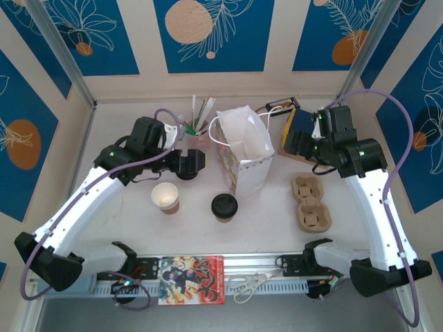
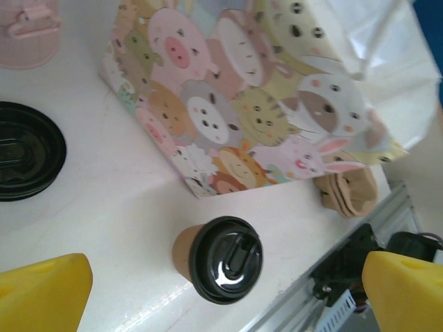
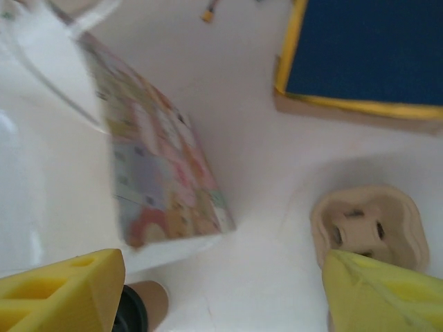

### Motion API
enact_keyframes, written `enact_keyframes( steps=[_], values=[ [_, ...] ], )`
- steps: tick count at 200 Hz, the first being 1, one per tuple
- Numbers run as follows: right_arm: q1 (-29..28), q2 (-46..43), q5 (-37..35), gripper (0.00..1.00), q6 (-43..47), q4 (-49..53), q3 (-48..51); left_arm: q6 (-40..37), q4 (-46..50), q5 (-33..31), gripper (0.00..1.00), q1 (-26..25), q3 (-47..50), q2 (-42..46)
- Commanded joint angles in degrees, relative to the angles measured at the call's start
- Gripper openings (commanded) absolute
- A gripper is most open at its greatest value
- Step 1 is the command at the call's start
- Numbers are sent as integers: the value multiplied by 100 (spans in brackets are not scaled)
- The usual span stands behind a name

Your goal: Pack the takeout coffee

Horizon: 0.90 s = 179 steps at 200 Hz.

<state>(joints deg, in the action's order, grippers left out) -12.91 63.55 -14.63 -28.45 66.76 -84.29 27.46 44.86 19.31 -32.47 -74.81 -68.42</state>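
**Takeout coffee set, on table, unpacked**

Item 1. Takeout coffee cup (image 1: 165, 197): kraft-brown paper, pale inside, no lid, upright on the white table (image 1: 124, 228). It stands apart from both grippers, just below the left arm's wrist in the top view.

Item 2. Lidded cup (image 1: 224, 207): same brown paper, with a black lid on. It stands right of item 1 and in front of the bag. The left wrist view gives the lid's moulded detail.

Item 3. Paper bag (image 1: 246, 155): upright with its mouth open. The wrist views show a cartoon-animal print on its side.

Item 4. Loose black lid (image 2: 21, 149): flat on the table, near the pink straw cup (image 2: 28, 31).

Item 5. Pulp cup carrier (image 1: 310, 203): right of the bag.

Item 6. Blue box with yellow edge (image 3: 367, 48): behind the carrier.

Item 7. Scissors (image 1: 249, 282) and printed card (image 1: 192, 279): on the near rail.

Tools. Left gripper (image 2: 227, 266): yellow fingers spread wide, holding nothing, above the loose black lid. Right gripper (image 3: 223, 263): fingers well apart, holding nothing, between bag and carrier.
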Motion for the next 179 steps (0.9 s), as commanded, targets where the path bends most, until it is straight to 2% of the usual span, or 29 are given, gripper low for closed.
enact_keyframes(
  steps=[1,33,87,136,179],
  values=[
    [261,-212,-71,74,-339,430,583,-234,32,424,100,-81,-100,234],
    [761,-435,223,68,-453,439,1535,-319,-39,641,100,-158,33,394],
    [1464,-434,403,60,-530,188,2668,-217,-177,600,100,-192,384,623],
    [1907,260,429,54,-449,90,2727,-106,-310,540,100,-195,556,712],
    [1966,902,502,54,-312,48,2701,-31,-417,464,100,-195,720,777]
  ],
)
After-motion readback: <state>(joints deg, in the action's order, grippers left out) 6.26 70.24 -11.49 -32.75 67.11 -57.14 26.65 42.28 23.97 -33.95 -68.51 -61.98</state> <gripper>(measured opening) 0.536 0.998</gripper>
